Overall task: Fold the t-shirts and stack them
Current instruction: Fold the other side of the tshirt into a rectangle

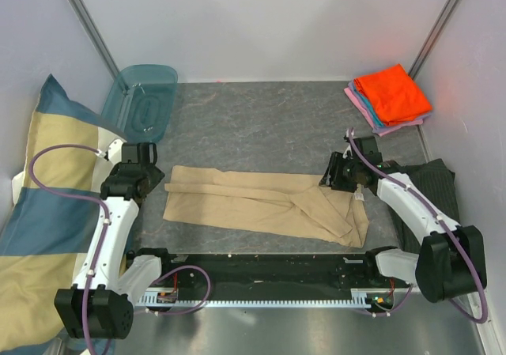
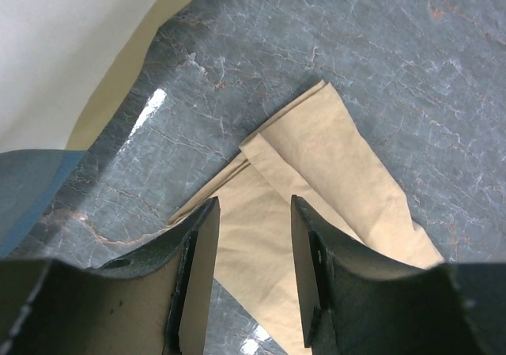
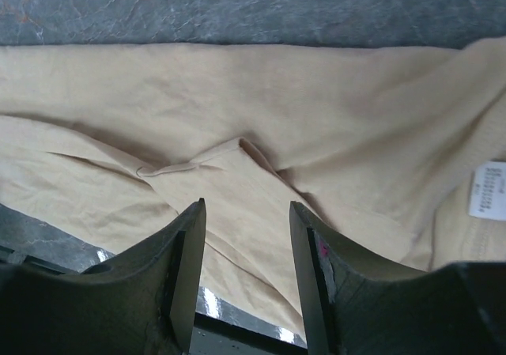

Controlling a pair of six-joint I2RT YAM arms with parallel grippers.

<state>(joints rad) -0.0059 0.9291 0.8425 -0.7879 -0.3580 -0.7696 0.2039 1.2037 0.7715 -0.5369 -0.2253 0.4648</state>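
Note:
The tan t-shirt (image 1: 261,203) lies folded lengthwise into a long band across the near middle of the grey mat. My left gripper (image 1: 155,183) is open and empty above its left end; the left wrist view shows the shirt's corner (image 2: 316,165) between my fingers (image 2: 198,252). My right gripper (image 1: 330,176) is open and empty above the shirt's right end, over a folded sleeve (image 3: 229,181). A white label (image 3: 489,190) shows at the right. A stack of folded shirts, orange (image 1: 393,92) on top of blue and pink, sits at the far right corner.
A big blue-and-cream checked pillow (image 1: 39,213) leans along the left side. A clear teal bin (image 1: 142,102) stands at the back left. A dark striped cloth (image 1: 431,185) lies under my right arm. The black rail (image 1: 261,272) runs along the near edge.

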